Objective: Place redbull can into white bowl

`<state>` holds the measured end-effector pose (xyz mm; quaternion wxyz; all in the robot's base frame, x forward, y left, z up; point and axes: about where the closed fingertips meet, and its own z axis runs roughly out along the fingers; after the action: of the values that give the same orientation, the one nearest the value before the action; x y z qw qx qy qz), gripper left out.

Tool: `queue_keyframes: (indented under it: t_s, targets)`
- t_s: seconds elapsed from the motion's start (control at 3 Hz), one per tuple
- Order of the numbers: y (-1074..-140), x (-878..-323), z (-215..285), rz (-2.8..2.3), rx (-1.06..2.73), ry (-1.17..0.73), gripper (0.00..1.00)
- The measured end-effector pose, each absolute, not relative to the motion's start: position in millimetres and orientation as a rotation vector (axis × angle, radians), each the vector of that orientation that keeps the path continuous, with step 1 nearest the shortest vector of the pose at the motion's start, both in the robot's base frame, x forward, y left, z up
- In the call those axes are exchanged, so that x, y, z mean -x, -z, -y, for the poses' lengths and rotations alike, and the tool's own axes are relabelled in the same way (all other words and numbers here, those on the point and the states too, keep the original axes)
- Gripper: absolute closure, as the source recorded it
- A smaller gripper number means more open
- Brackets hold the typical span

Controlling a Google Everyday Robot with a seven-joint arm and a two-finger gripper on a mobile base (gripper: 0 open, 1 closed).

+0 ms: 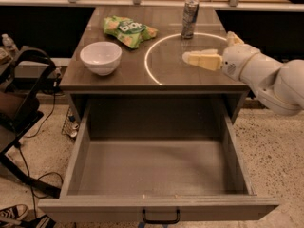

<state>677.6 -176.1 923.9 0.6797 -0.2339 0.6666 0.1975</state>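
The redbull can (190, 19) stands upright at the back of the dark table top (76, 77), right of centre. The white bowl (100, 57) sits empty at the table's front left. My gripper (207, 45) hovers over the right part of the table, just in front of and to the right of the can, not touching it. It is open and empty: one cream finger (202, 59) points left, and the other shows behind it near the white wrist.
A green crinkly snack bag (128, 30) lies at the back between bowl and can. A white circle line (148, 63) is drawn on the table top. An empty drawer (156, 167) stands pulled out below the front edge. A black chair (21, 103) and cables are at the left.
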Motion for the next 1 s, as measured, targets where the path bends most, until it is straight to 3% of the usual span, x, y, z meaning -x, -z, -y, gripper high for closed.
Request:
queue_keyframes:
  t_s: [1.0]
  targets:
    - [-963.5,-797.6,166.9,-1.503,0.590,-0.329,0.00]
